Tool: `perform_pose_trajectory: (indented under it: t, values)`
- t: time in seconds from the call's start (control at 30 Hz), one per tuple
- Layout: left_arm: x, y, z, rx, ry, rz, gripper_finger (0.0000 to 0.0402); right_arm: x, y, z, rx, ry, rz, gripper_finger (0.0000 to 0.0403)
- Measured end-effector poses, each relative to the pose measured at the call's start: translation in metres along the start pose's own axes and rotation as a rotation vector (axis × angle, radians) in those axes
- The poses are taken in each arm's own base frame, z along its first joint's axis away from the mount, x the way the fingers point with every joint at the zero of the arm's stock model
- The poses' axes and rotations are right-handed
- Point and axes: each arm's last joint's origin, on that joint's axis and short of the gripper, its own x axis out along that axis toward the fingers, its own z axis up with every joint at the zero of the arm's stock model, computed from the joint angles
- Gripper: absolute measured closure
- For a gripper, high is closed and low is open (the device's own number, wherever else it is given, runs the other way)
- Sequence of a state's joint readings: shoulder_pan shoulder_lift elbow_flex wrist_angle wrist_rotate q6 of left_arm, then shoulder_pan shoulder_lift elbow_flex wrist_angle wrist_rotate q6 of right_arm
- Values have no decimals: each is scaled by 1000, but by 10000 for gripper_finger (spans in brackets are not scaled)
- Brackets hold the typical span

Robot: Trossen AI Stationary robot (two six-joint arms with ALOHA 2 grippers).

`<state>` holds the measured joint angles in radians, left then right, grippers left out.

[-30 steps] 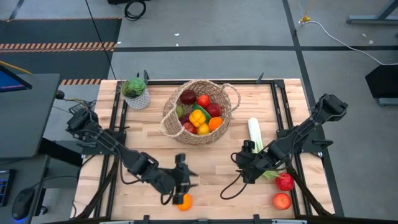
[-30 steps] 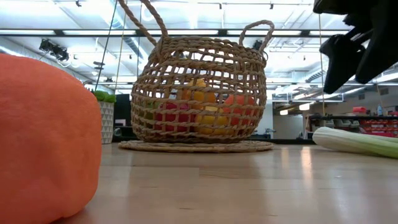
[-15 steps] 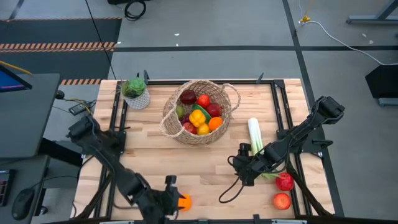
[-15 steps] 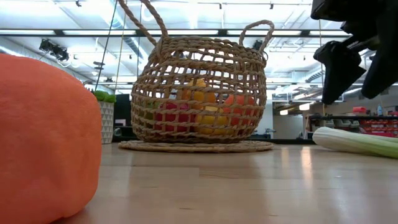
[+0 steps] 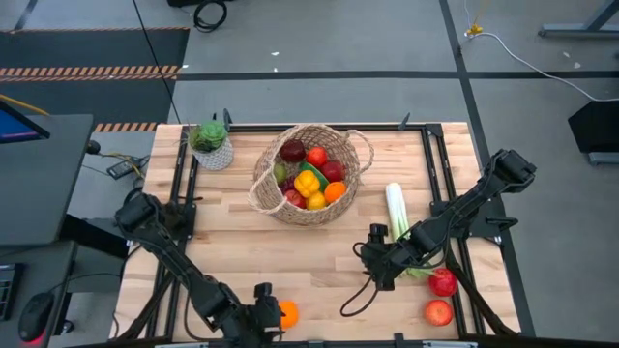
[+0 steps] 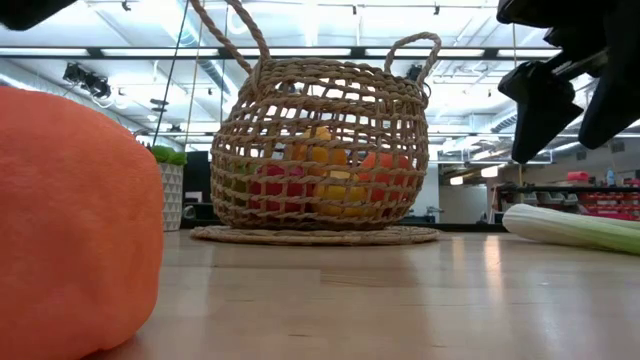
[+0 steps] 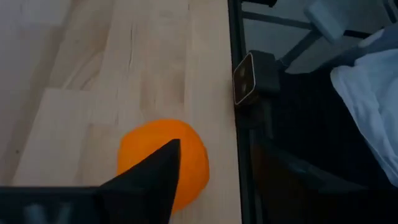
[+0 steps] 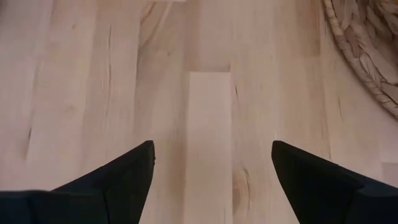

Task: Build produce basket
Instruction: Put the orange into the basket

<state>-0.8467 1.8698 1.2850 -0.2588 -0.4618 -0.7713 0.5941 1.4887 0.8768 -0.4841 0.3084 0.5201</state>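
Two arms are seen over the wooden table. The left gripper is placed at the near edge, just beside a loose orange; its fingers are half parted. The right gripper is held with fingers spread wide, empty, near the leek. The basket, filled with produce, stands mid-table. Two apples lie near the right corner.

The basket stands at the tabletop rear centre, with produce inside. The potted plant sits to its left. The leek lies to its right; two apples lie front right. An orange lies at the front edge, left of centre.
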Motion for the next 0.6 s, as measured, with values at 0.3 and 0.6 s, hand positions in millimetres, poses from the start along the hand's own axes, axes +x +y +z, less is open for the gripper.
perform_pose_trajectory:
  t: [0.3,0.6]
  values:
    - [8,6,-1,-6,19,35,91,0,0,0,0,3,7,92]
    - [23,17,-14,-95,103,122,36,0,0,0,0,3,7,106]
